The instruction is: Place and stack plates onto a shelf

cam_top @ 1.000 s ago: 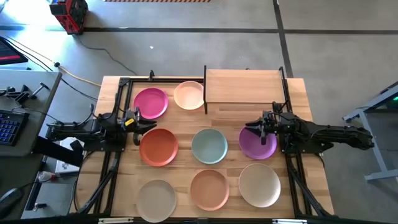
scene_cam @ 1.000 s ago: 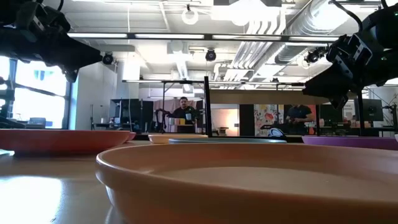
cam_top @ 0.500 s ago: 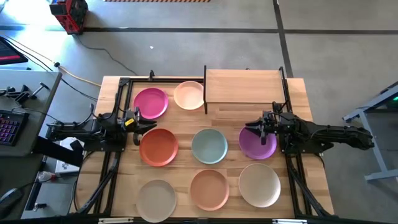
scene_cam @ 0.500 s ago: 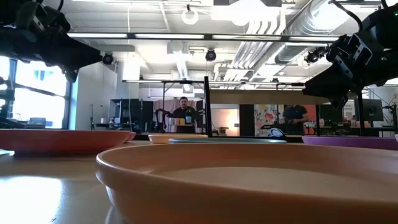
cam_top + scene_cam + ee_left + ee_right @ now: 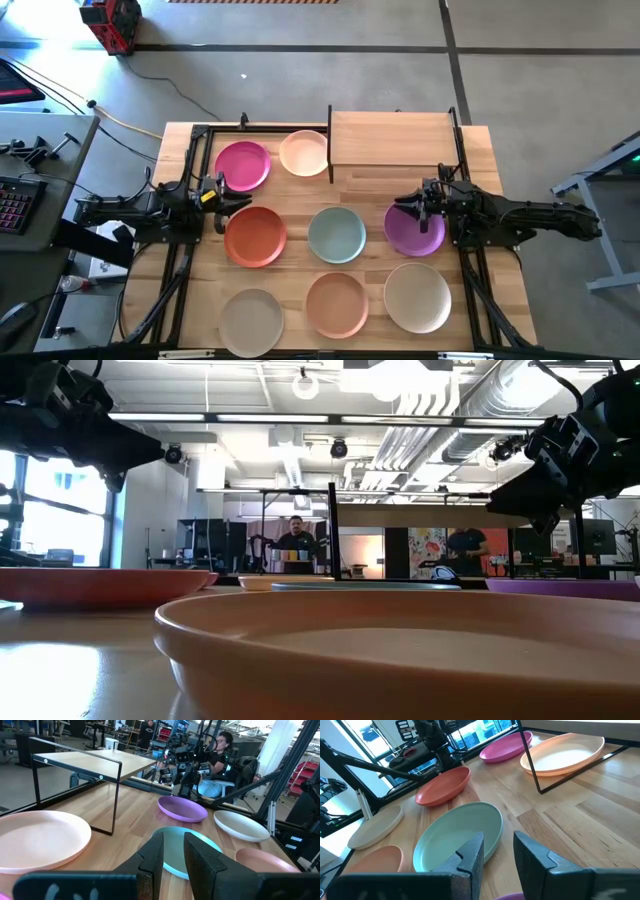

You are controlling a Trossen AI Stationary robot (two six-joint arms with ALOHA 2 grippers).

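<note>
nothing on the table has shifted since the earlier frames; both arms hold the same poses, and only a person in the far room has moved a little. eight round matte plates lie singly on the light-wood table top [image 5: 370,185]: magenta plate [image 5: 242,165] and cream plate [image 5: 304,153] at the far side, orange-red plate [image 5: 255,236], pale teal plate [image 5: 336,234] and purple plate [image 5: 412,230] in the middle row, beige plate [image 5: 250,318], salmon plate [image 5: 337,304] and off-white plate [image 5: 417,296] nearest the front. small raised light-wood shelf on thin black posts [image 5: 390,138] stands at the far right, just beside the cream plate, carrying no plate. left gripper [image 5: 222,203] hovers between the magenta and orange-red plates, fingers [image 5: 152,862] slightly apart, holding nothing. right gripper [image 5: 414,207] hovers over the purple plate's far edge, fingers [image 5: 471,856] slightly apart, also holding nothing.
</note>
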